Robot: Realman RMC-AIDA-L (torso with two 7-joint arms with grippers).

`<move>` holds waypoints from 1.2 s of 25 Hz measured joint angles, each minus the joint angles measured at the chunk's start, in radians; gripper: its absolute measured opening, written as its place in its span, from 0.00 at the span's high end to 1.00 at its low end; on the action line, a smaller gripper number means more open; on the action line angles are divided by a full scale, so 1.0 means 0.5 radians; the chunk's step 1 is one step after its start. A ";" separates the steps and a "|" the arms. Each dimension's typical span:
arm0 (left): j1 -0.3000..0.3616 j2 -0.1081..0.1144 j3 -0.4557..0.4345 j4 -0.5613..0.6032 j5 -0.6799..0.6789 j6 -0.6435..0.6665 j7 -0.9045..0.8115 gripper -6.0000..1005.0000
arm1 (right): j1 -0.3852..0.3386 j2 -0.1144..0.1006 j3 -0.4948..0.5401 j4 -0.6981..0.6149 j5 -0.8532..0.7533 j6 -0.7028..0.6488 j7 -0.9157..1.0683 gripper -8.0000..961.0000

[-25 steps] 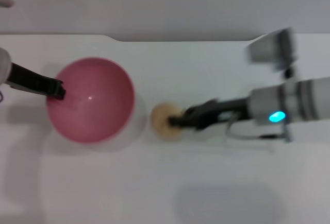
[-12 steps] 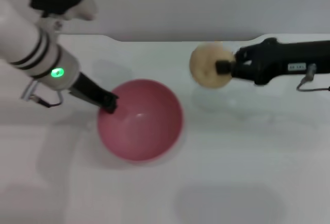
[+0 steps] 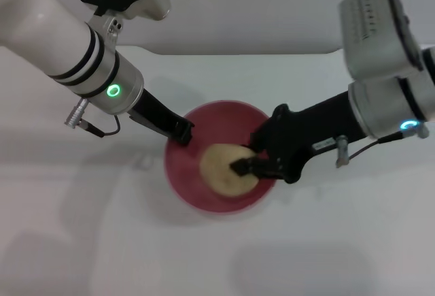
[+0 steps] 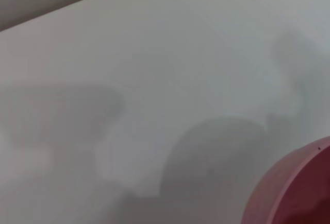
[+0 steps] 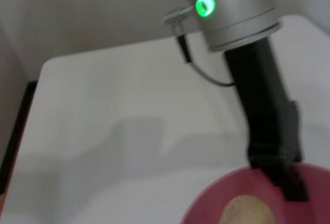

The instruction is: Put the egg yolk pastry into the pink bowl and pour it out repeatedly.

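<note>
My right claw [image 3: 246, 166] clenched on egg yolk pastry [image 3: 226, 169] above pink bowl [image 3: 187, 184]; release, pouring pending. Left claw [image 3: 182, 133] gripped rim at 10 o'clock.

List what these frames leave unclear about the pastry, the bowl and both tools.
- Head view: the right tool covers one side of the egg yolk pastry, so that side of the pastry is unclear.
- Head view: the left tool hides the pink bowl rim it clamps.
- Left wrist view: only a bowl edge shows.
- Right wrist view: bowl and pastry are cropped.
</note>
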 joint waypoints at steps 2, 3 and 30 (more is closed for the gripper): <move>0.001 0.000 0.005 0.000 -0.011 0.003 0.000 1.00 | 0.025 0.000 -0.028 0.008 -0.026 0.008 0.034 0.85; 0.004 0.000 0.011 0.000 -0.016 0.004 -0.001 1.00 | 0.035 0.001 -0.035 0.009 -0.039 0.008 0.049 0.85; 0.318 0.013 0.707 0.249 -0.269 -1.058 0.227 1.00 | -0.333 -0.006 1.394 0.021 -0.090 0.061 0.288 0.60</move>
